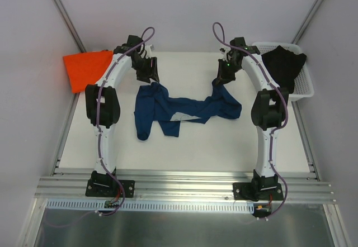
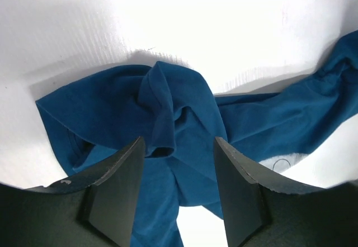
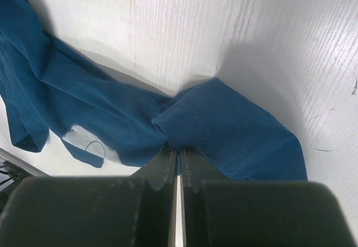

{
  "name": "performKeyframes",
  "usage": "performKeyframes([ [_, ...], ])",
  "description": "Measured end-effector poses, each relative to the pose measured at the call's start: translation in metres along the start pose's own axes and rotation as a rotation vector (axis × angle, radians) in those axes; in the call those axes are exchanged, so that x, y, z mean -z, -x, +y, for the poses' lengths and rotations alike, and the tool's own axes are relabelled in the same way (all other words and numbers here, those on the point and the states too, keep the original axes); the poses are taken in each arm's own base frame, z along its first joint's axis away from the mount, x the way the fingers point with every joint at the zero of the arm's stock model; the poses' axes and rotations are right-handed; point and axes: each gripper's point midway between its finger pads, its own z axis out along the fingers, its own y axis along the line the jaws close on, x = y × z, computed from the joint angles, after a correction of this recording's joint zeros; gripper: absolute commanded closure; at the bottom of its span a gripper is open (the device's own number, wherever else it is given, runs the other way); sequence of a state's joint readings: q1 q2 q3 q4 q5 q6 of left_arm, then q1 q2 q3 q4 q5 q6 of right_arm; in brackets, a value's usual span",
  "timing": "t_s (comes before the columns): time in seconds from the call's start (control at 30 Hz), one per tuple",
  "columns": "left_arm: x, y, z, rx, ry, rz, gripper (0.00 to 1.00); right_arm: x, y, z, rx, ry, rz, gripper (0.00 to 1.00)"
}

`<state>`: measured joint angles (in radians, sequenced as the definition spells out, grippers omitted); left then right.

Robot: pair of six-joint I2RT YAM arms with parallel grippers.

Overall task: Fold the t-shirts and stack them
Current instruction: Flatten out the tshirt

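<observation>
The navy blue t-shirt [image 1: 184, 110] lies crumpled and stretched across the middle of the table, with a bit of its pale print [image 3: 84, 141] showing. My left gripper [image 2: 179, 141] hovers over a raised fold at the shirt's left end [image 2: 168, 101], its jaws apart with cloth beneath the gap. At the shirt's right end [image 3: 235, 124], my right gripper [image 3: 179, 151] is shut on a pinch of blue cloth. In the top view the left gripper [image 1: 152, 78] and right gripper [image 1: 218, 82] stand at the shirt's two far corners. The orange t-shirt [image 1: 84, 68] lies at the far left.
A white basket [image 1: 306, 85] at the far right holds a black garment [image 1: 285, 62] that drapes over its rim. Metal frame rails run along both sides and the near edge of the white table [image 1: 196, 152].
</observation>
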<state>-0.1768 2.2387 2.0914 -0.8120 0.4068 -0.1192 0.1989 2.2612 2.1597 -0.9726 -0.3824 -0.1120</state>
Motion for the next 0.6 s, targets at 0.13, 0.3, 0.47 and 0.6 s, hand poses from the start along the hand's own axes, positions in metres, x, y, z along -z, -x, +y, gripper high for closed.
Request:
performKeyframes([
  [0.13,-0.006,-0.002,0.007,0.007,0.019,0.009,0.5,0.0,0.0,0.0,0.0,-0.002,0.0,1.0],
  [0.3,-0.006,-0.001,0.014,0.015,0.034,0.005,0.53,0.0,0.0,-0.001,0.0,-0.003,-0.001,1.0],
  [0.47,-0.001,0.003,0.027,0.034,0.056,-0.008,0.55,0.0,0.0,-0.001,0.001,-0.004,-0.001,1.0],
  [0.6,0.001,0.003,0.039,0.055,0.071,-0.011,0.55,0.0,0.0,-0.001,0.001,-0.004,-0.001,1.0],
])
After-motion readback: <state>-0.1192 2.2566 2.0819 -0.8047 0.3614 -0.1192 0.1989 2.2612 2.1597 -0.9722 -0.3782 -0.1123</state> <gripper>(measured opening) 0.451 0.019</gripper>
